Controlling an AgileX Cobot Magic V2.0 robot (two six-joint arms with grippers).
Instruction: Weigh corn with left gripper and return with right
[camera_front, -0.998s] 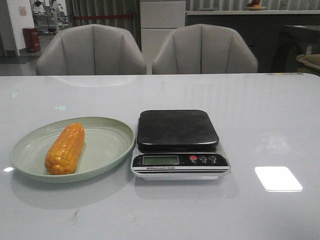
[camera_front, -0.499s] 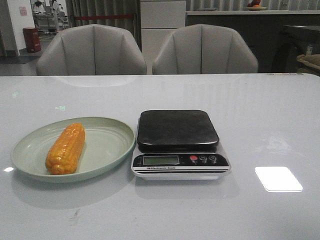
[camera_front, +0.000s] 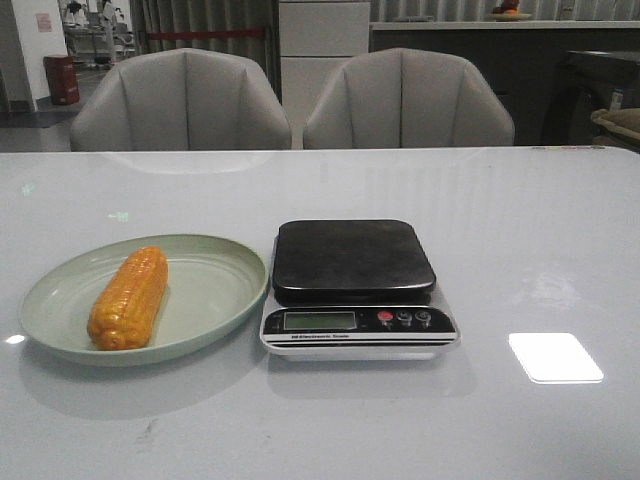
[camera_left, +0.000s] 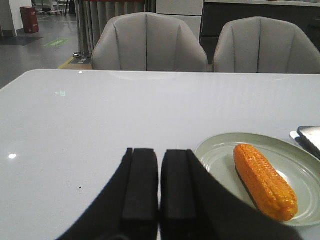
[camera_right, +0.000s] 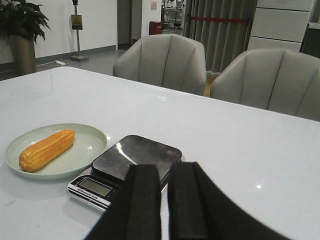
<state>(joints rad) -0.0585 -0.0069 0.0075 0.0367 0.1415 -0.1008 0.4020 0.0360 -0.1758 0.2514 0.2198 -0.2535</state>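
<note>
First, note the corn (camera_front: 129, 298) lying on the green plate (camera_front: 215, 290), lower left of the front view, beside the scale (camera_front: 355, 285). Both end effectors, left (camera_left: 159, 187) and right (camera_right: 164, 200), are closed and empty. Open the left fully; grasp mid-cob, across its width.

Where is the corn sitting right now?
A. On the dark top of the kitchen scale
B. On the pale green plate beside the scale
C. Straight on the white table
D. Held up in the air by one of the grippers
B: the corn lies on the green plate, left of the scale, whose platform is bare.
</note>
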